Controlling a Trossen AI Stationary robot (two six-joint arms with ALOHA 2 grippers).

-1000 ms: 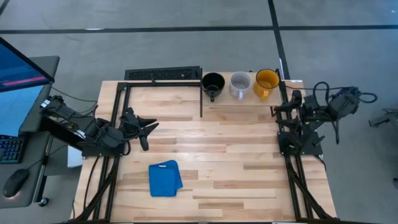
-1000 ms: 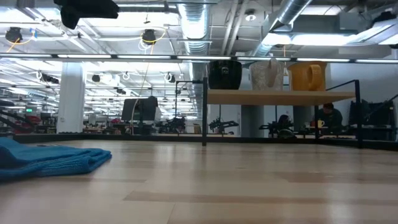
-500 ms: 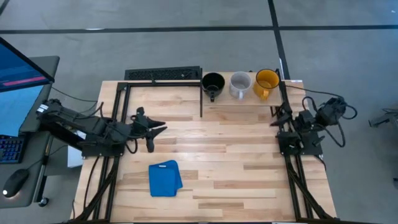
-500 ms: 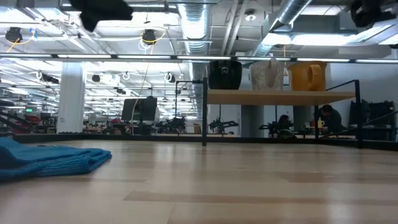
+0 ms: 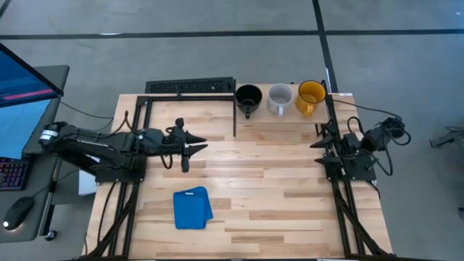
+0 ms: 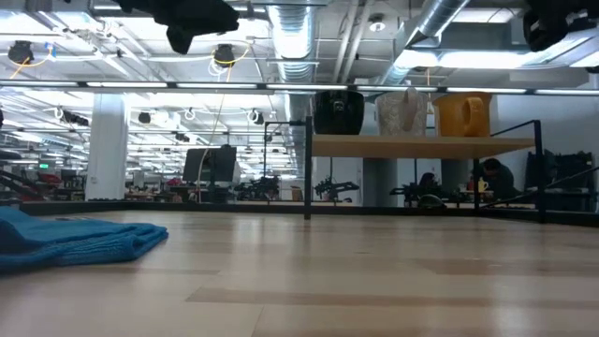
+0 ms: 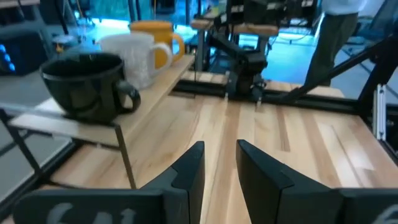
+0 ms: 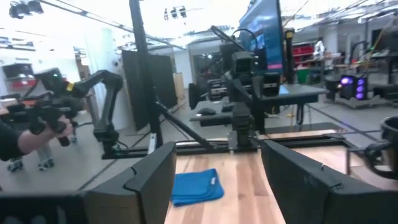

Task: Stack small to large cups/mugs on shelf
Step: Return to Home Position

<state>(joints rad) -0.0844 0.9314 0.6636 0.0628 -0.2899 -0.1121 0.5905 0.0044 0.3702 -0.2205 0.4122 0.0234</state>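
Now, mugs: black mug [image 5: 249,96], grey-white mug [image 5: 279,98] and yellow mug [image 5: 311,95] in a row on shelf [image 6: 421,147].
Left gripper [image 7: 221,152]: near shelf's black-mug end, narrowly parted, empty.
Right gripper [image 8: 216,152]: near shelf's yellow-mug end, wide apart, empty.
Risk: arm swing may bump shelf, toppling mugs.

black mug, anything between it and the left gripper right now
No loose object does. The black mug sits at the end of the shelf nearest the left gripper. The shelf's own black frame leg stands at that end.
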